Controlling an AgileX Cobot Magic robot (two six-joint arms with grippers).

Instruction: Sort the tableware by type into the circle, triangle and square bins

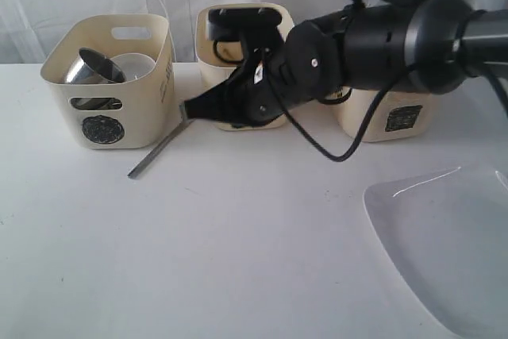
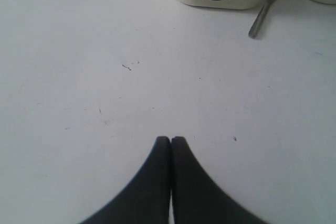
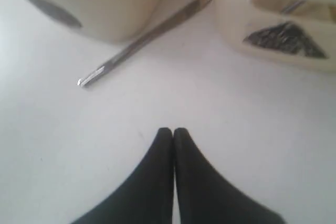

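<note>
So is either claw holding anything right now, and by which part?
Nothing. The left claw and right claw are both shut and empty; the knife lies on the table, clear of both.

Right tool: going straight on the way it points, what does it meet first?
Likely the steel knife lying across its path, ahead of the right tool; depth is unclear.
</note>
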